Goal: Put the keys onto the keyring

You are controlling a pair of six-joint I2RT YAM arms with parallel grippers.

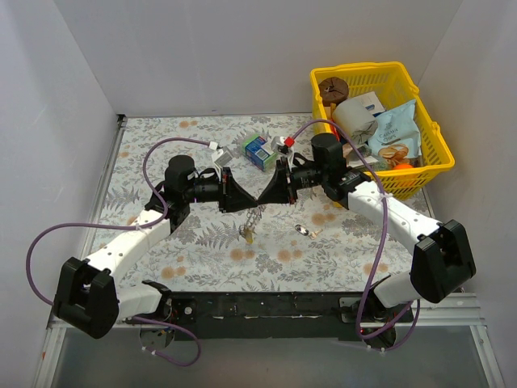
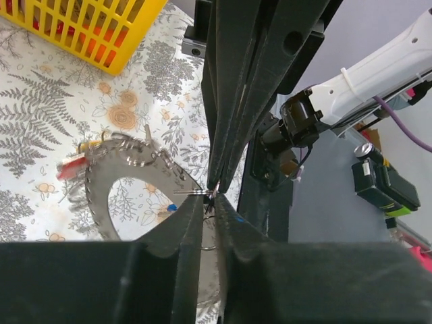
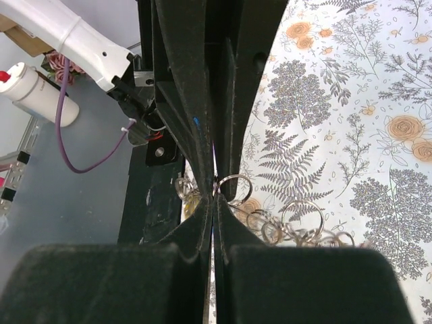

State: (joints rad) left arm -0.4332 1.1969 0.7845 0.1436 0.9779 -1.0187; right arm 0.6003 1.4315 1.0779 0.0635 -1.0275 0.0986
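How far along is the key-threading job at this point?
Done: nothing clearly threaded. In hand: left gripper and right gripper, both shut, meet at the keyring, a ring chain dangling. Left: what looks like a key lies loose on the table.

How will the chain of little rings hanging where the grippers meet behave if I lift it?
Probably floppy: the chain is loose linked rings, slack below the pinch between the left gripper and the right gripper. It will likely swing when moved. Its thin round wire looks slippery and might slide free.
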